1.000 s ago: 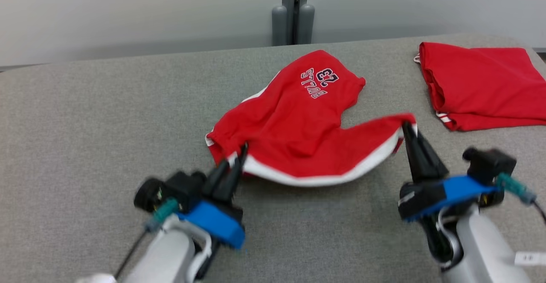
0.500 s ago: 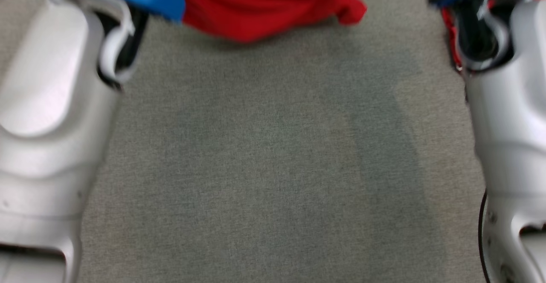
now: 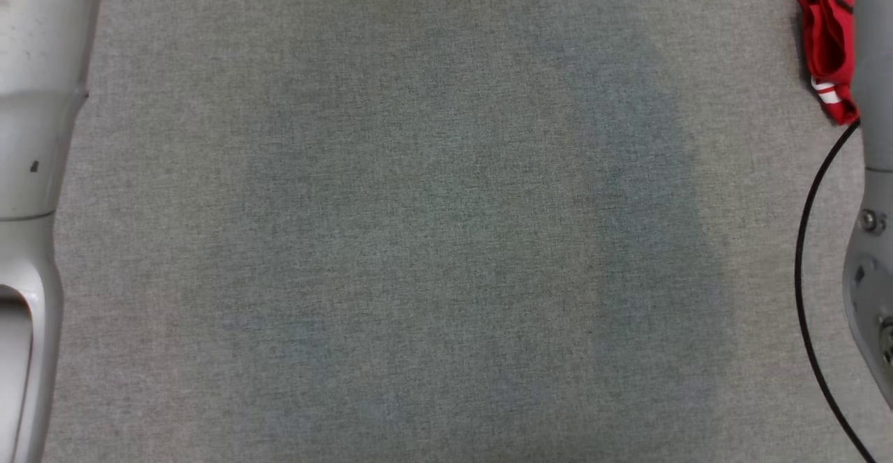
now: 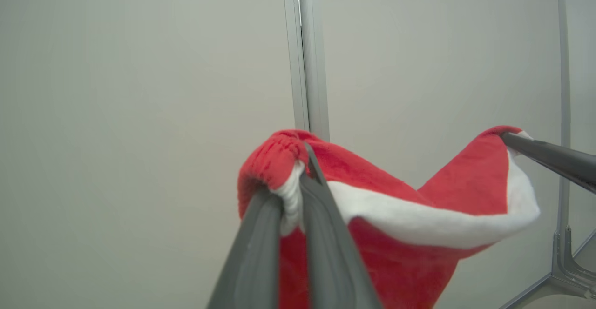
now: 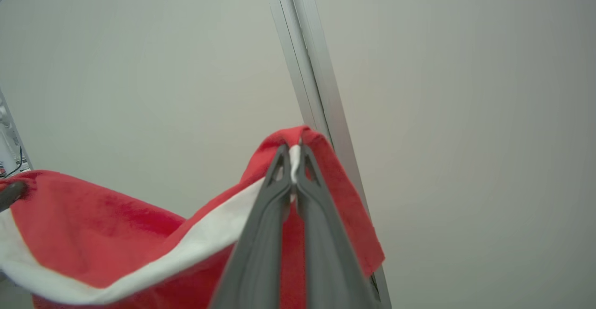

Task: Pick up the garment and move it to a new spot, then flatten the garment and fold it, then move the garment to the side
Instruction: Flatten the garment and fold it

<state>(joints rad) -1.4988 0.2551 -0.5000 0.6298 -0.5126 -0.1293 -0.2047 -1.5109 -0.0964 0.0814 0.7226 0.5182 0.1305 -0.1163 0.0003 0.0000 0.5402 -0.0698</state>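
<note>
The red garment (image 4: 396, 192), on the grey desk (image 3: 418, 240) a second ago, now hangs in mid-air in the lower middle of both wrist views, left claw (image 4: 294, 178) and right claw (image 5: 293, 153) each clenched on its white-trimmed edge, so the lift looks done and carrying it to a new spot remains.

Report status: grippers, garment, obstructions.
Left gripper shut on garment, white-banded edge; right gripper shut on its far corner. Garment lifted, slung between them. Separate red cloth at right edge of table.
</note>
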